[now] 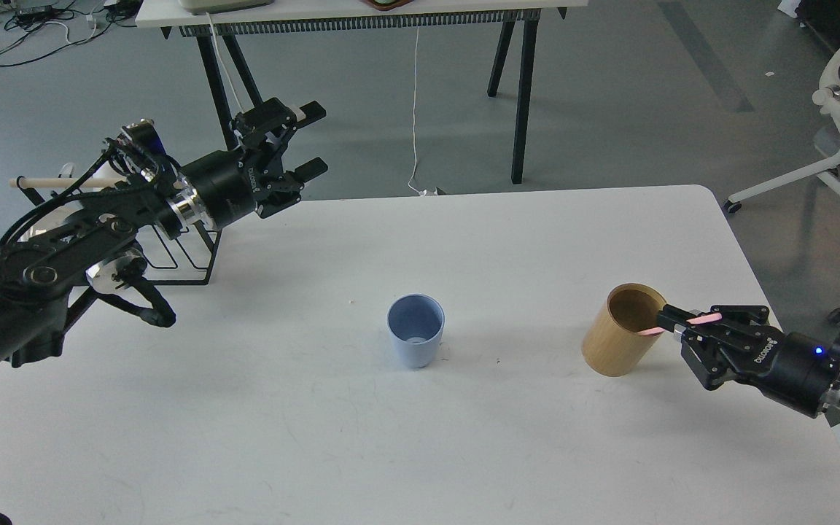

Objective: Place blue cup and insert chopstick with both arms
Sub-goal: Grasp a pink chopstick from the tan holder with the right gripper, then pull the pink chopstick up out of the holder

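Observation:
The blue cup (pixel 415 340) stands upright and empty at the middle of the white table (pixel 464 437). At the right, a short pink length of the chopstick (pixel 703 319) leans out over the rim of the tan wooden holder (pixel 624 329); the rest is hidden inside. My right gripper (pixel 673 321) sits at the holder's right rim, its fingers shut on the chopstick. Far to the left, above the table's back edge, my left gripper (pixel 305 142) hangs open and holds nothing, well away from the cup.
A black wire rack (pixel 179 251) with a pale wooden rod (pixel 48 181) stands at the table's back left, under my left arm. Behind the table are another table's black legs (pixel 522 95), and a white office chair (pixel 839 124) is at the far right.

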